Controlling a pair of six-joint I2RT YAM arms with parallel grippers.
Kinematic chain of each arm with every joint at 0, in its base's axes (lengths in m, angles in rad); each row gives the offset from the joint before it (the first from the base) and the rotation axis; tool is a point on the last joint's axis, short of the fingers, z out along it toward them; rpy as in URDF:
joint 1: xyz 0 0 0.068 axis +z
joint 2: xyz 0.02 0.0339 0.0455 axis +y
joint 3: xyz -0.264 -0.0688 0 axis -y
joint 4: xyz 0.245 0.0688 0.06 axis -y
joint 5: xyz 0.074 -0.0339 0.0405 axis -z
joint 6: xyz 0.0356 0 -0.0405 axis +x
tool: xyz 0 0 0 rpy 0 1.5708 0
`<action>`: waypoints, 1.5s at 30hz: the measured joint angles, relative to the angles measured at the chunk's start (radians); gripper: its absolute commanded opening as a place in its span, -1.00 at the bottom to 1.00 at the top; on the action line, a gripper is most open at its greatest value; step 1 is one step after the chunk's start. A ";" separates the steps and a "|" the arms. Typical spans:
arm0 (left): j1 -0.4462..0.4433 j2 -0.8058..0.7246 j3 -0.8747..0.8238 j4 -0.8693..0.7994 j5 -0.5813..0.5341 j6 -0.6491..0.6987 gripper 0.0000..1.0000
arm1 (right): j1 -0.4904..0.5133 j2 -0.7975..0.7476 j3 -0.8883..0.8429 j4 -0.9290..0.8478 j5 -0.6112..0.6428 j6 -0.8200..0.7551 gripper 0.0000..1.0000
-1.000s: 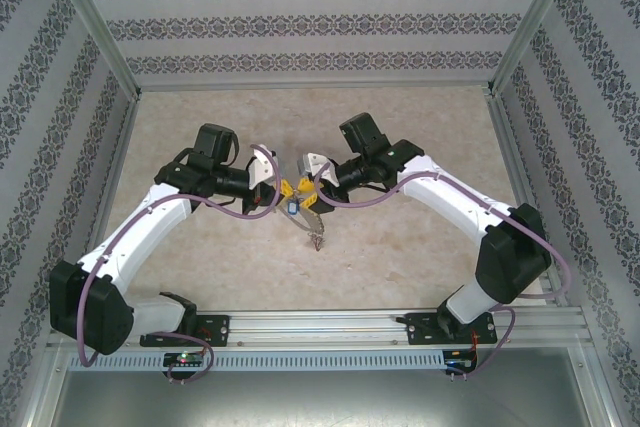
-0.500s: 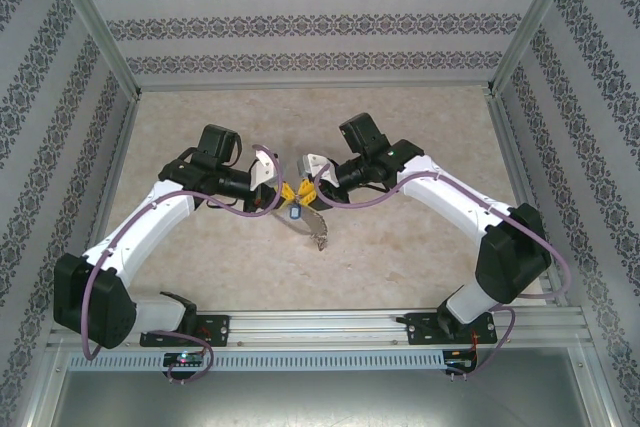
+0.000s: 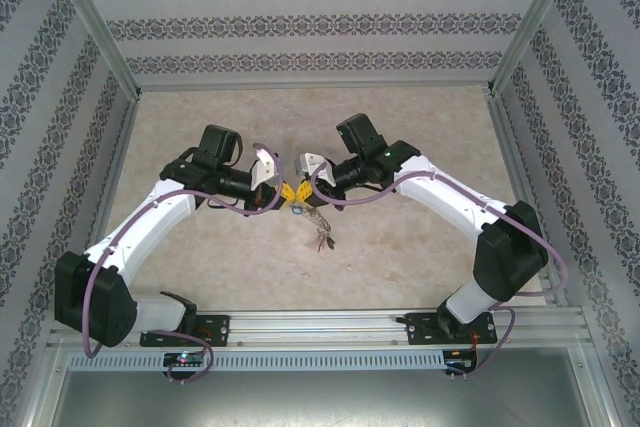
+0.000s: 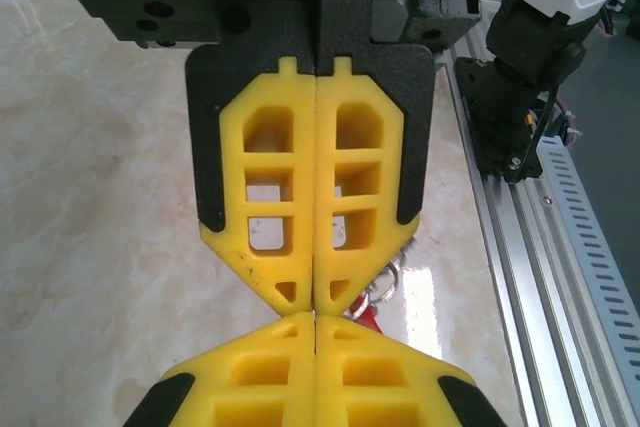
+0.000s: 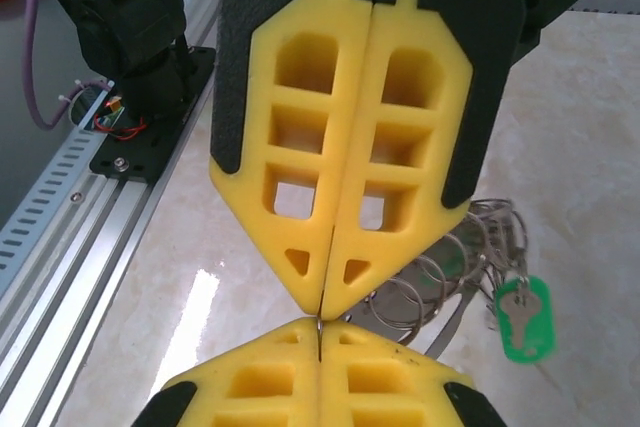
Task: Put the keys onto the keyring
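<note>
Both tools fully closed, tip to tip: left tool (image 4: 316, 299), right tool (image 5: 321, 299); keyring (image 5: 317, 325) wire apparently nipped by both; pulling apart best avoided, hanging keys (image 5: 522, 319) steadied.

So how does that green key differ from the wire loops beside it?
The green key wears a bright plastic cap over its silvery head; the wire loops are bare grey metal. The key is flat and solid; the loops are open rings. Both sit bunched together just behind the right pincer.
</note>
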 measured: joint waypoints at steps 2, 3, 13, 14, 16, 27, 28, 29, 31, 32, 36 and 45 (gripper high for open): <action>0.007 0.000 -0.002 0.018 0.000 -0.026 -0.67 | -0.005 -0.010 -0.037 0.070 -0.005 0.040 -1.00; 0.013 -0.002 -0.003 0.034 0.006 -0.043 -0.65 | -0.011 -0.018 -0.058 0.102 -0.004 0.063 -1.00; 0.078 -0.140 -0.045 0.156 0.022 -0.152 -0.58 | -0.038 -0.087 -0.215 0.298 0.041 0.260 -1.00; 0.084 -0.152 -0.054 0.168 0.014 -0.166 -0.57 | -0.038 -0.098 -0.219 0.301 0.052 0.269 -1.00; 0.093 -0.176 -0.084 0.203 -0.018 -0.203 -0.36 | -0.043 -0.121 -0.222 0.301 0.080 0.293 -1.00; 0.164 -0.233 -0.261 0.371 -0.418 -0.511 0.00 | -0.013 -0.167 -0.241 0.337 0.272 0.436 -1.00; 0.164 -0.233 -0.274 0.380 -0.433 -0.534 0.00 | -0.004 -0.161 -0.243 0.346 0.285 0.450 -1.00; 0.163 -0.233 -0.285 0.390 -0.445 -0.555 0.01 | 0.003 -0.152 -0.243 0.357 0.298 0.466 -1.00; 0.164 -0.233 -0.317 0.417 -0.469 -0.602 0.02 | 0.015 -0.129 -0.243 0.387 0.316 0.494 -1.00; 0.164 -0.233 -0.333 0.433 -0.473 -0.626 0.02 | 0.016 -0.117 -0.243 0.400 0.319 0.502 -1.00; 0.164 -0.220 -0.410 0.541 -0.473 -0.764 0.03 | 0.018 -0.078 -0.240 0.428 0.322 0.528 -1.00; 0.164 -0.197 -0.558 0.765 -0.464 -1.122 0.24 | 0.010 -0.086 -0.234 0.497 0.318 0.580 -1.00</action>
